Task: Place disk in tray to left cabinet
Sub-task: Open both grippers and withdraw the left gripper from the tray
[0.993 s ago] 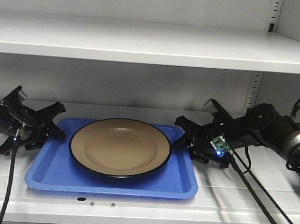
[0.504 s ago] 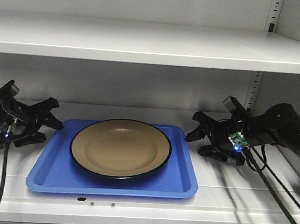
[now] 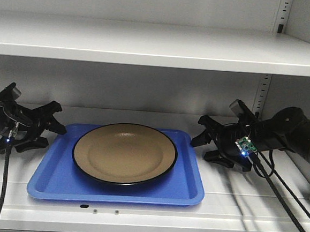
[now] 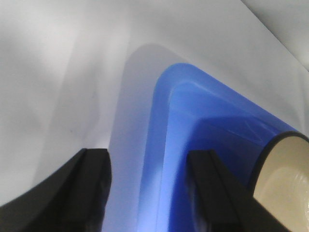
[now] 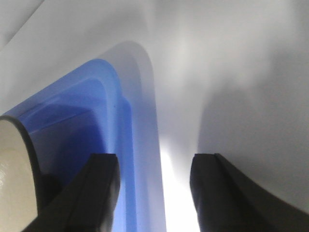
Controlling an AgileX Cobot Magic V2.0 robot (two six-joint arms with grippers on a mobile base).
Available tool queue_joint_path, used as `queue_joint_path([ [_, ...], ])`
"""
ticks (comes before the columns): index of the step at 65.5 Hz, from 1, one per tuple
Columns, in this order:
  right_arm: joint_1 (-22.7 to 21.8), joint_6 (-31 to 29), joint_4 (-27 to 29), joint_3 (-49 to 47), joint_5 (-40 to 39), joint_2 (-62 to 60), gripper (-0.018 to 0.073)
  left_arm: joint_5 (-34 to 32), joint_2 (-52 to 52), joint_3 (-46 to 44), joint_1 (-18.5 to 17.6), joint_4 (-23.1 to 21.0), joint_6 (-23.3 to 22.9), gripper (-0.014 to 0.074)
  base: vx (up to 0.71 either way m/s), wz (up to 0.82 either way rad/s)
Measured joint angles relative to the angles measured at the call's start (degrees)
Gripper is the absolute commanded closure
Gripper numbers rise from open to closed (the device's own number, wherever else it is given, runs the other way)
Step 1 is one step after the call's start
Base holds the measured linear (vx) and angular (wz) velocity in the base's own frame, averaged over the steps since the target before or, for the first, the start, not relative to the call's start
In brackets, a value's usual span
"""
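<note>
Front-facing view: the left gripper (image 3: 51,123) was seen spread wide with nothing held, just off the tray's (image 3: 51,177) left edge. The right gripper (image 3: 202,138) was likewise parted and empty (a small lit board was fixed to its side), just beside the tray's right rim. The disk (image 3: 124,153) was found lying flat in the tray, which rested on a shelf of the left cabinet (image 3: 150,43).

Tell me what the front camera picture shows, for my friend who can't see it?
A tan disk sits in a blue tray on a white cabinet shelf. The open left hand and open right hand flank the tray, not holding it.
</note>
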Motion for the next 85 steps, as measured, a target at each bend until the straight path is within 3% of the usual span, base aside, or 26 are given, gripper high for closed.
queue_joint_path([
  [30, 0.0, 0.0, 0.0, 0.0, 0.0, 0.0, 0.0142, -0.7, -3.7, 3.4, 0.0, 2.3, 0.0, 0.0105, 0.00, 0.00],
  [59, 0.0, 0.0, 0.0, 0.0, 0.0, 0.0, 0.0142, -14.2, -35.5, 36.7, 0.0, 3.6, 0.0, 0.0113, 0.00, 0.00],
  [71, 0.0, 0.0, 0.0, 0.0, 0.0, 0.0, 0.0142, -17.4, -54.0, 50.2, 0.0, 12.0, 0.0, 0.0233, 0.00, 0.00],
  [85, 0.0, 0.0, 0.0, 0.0, 0.0, 0.0, 0.0142, -19.3, -68.5, 65.5, 0.0, 22.0, -0.1, 0.0511, 0.00, 0.00],
])
